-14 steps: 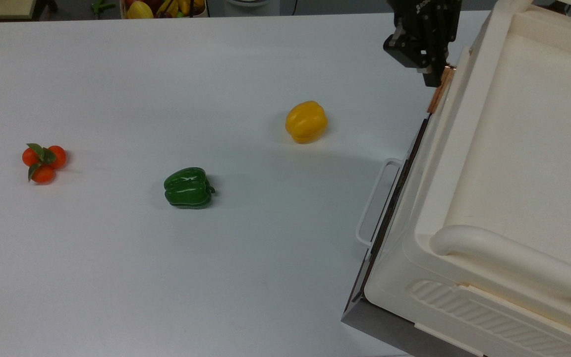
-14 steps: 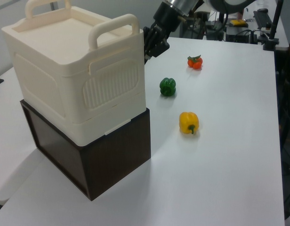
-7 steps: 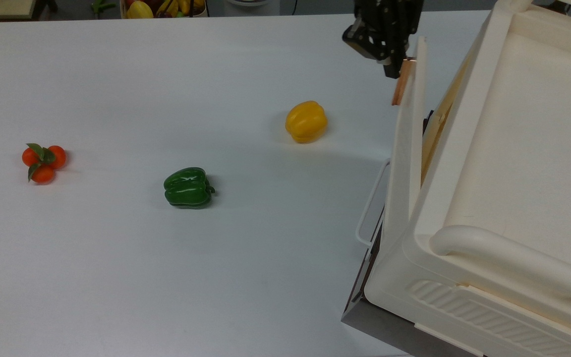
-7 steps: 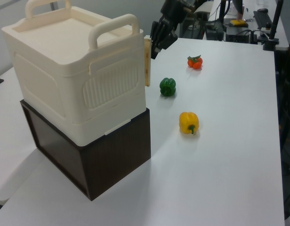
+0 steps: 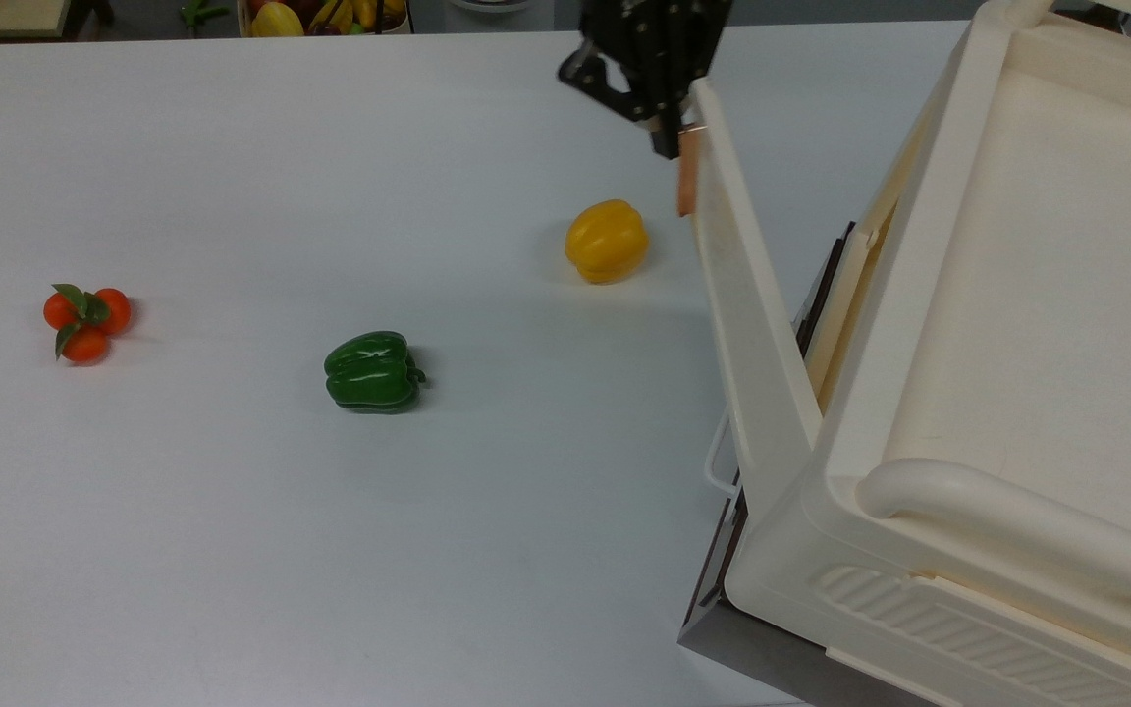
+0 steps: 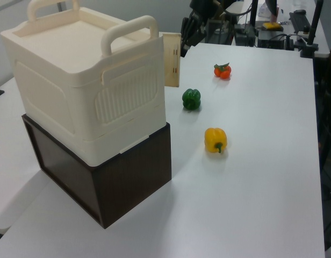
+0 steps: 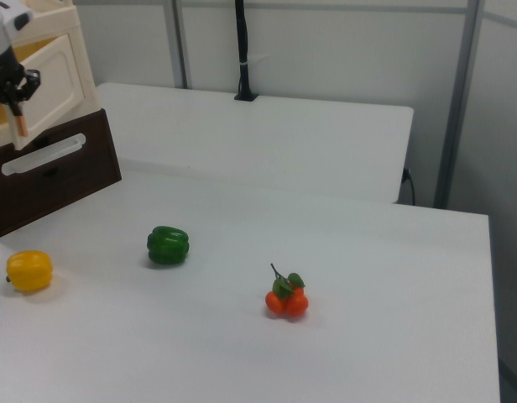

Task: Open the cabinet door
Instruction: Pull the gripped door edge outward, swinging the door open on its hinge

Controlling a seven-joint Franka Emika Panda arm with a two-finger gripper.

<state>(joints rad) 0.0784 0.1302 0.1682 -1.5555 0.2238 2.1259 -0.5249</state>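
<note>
Robotics lab, white table (image 5: 232, 550), camera stands (image 6: 310, 32), partition panels (image 7: 326, 50)

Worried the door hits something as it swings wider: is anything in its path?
Nothing visible. The cabinet door swings well above the table; the yellow pepper lies low beside its free end, where the gripper holds the handle.

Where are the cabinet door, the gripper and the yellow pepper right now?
cabinet door (image 5: 747, 324): top view, on its upper edge, mid-length.
gripper (image 5: 669, 137): top view, at the fingertips by the copper handle.
yellow pepper (image 5: 606, 241): top view, on its top surface.
</note>
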